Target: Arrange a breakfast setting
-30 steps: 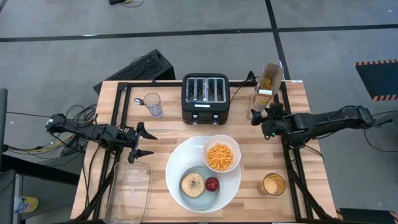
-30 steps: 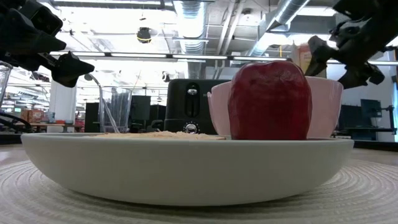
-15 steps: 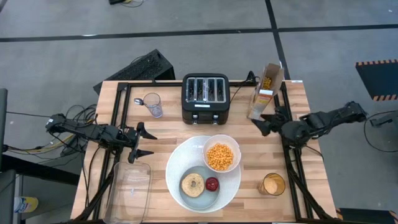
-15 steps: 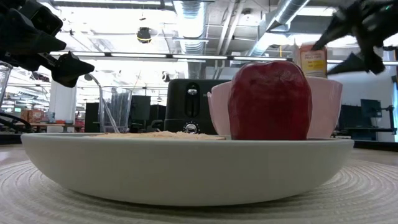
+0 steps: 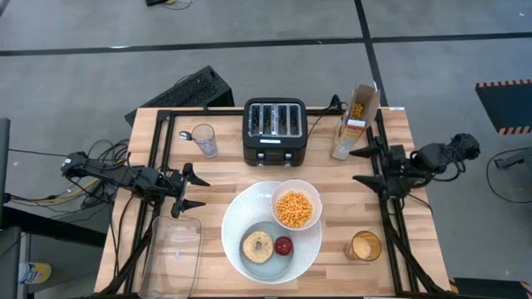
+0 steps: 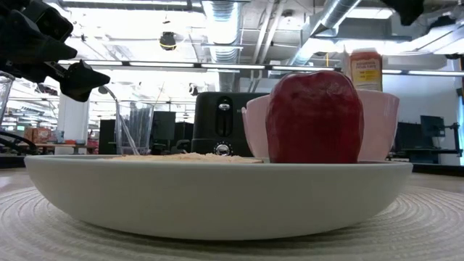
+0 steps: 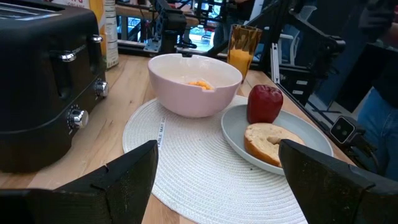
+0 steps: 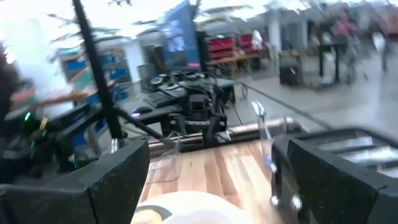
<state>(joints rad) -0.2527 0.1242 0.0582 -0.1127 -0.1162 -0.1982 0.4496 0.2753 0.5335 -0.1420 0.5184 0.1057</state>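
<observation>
Sitting on a round woven placemat (image 7: 186,180) near the front middle of the wooden desk (image 5: 224,162) was the breakfast setting: a small round grey-blue plate, which held a toasted bagel half (image 5: 257,247) and, just beside it, a small red apple (image 5: 283,245). A small pale pink bowl (image 5: 296,205) filled with orange cereal balls (image 5: 295,209) stood on the mat touching the plate's far rim. Behind them stood a black four-slot toaster (image 5: 274,130), with an open cereal box (image 5: 356,121) to its right and a clear drinking glass (image 5: 204,139) holding a spoon to its left. A glass of orange juice (image 5: 365,247) stood near the front right corner, and an empty clear plastic container (image 5: 174,256) lay at the front left. The left gripper (image 5: 194,188) hovered released, fingers spread wide, over the desk's left side. The right gripper (image 5: 366,164) hung released too, fingers apart, at the desk's right edge near the cereal box.
</observation>
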